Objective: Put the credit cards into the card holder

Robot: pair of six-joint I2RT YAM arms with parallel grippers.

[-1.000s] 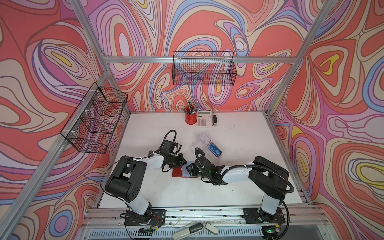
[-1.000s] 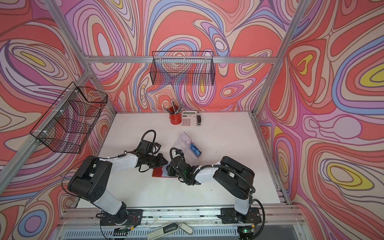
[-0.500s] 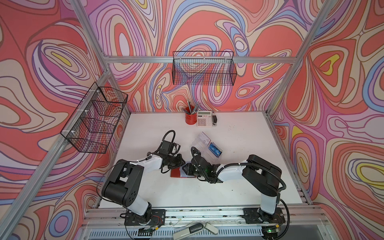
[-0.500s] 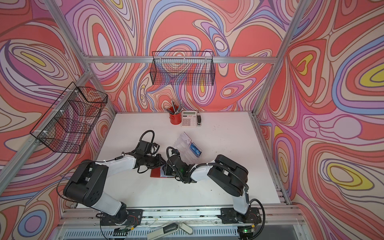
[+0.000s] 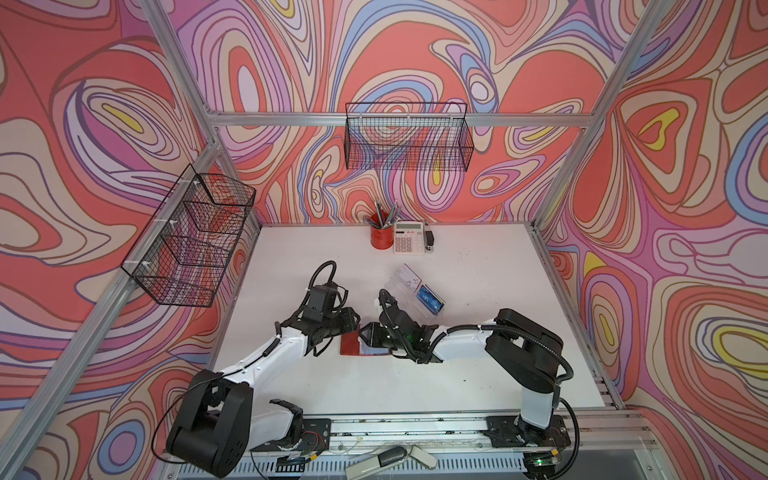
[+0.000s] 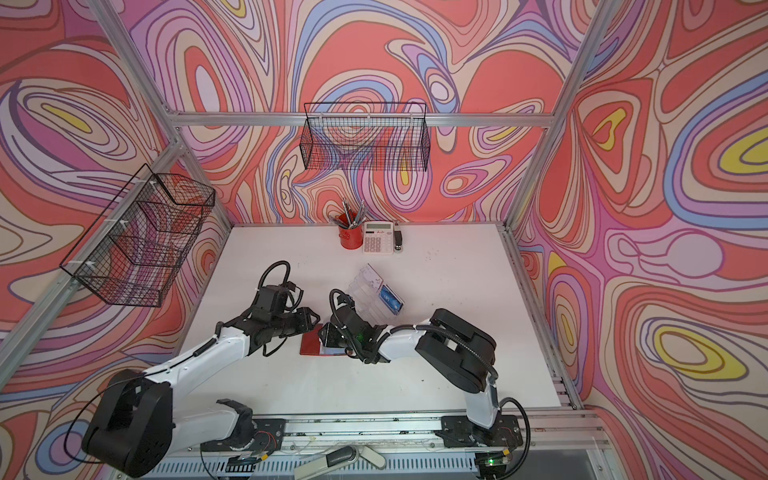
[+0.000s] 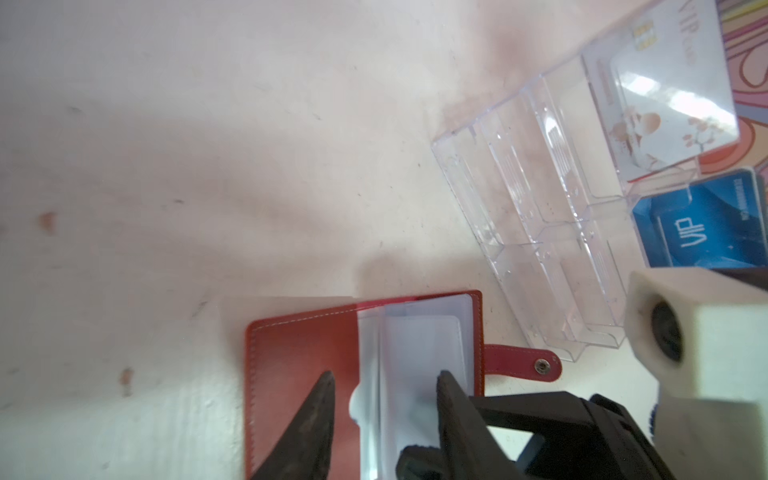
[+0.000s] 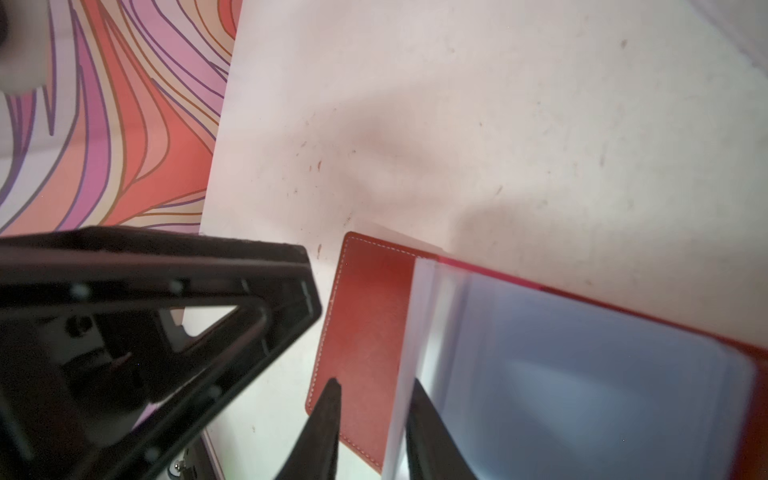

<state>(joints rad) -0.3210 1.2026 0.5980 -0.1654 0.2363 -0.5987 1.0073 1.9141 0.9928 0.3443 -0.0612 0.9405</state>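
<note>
A red wallet (image 5: 348, 345) (image 6: 309, 345) lies open at the table's middle, its clear plastic sleeves (image 7: 419, 353) (image 8: 582, 395) showing. My left gripper (image 7: 385, 374) (image 5: 353, 325) hovers open over it, one tip above the red cover and the other above the sleeves. From the opposite side my right gripper (image 8: 375, 381) (image 5: 366, 335) stands partly open astride the sleeves' edge, gripping nothing I can see. Just behind stands the clear tiered card holder (image 5: 409, 297) (image 7: 540, 208). It holds blue credit cards (image 5: 430, 299) (image 7: 702, 228) and a white card (image 7: 673, 83).
At the back of the table stand a red pen cup (image 5: 381, 237), a calculator (image 5: 408, 237) and a small black object (image 5: 429, 241). Wire baskets hang on the left wall (image 5: 195, 241) and the back wall (image 5: 407, 141). The two grippers are very close together.
My left gripper's jaws have opened over the wallet. The right gripper has shifted slightly left toward the wallet. The wallet has slid slightly left.
</note>
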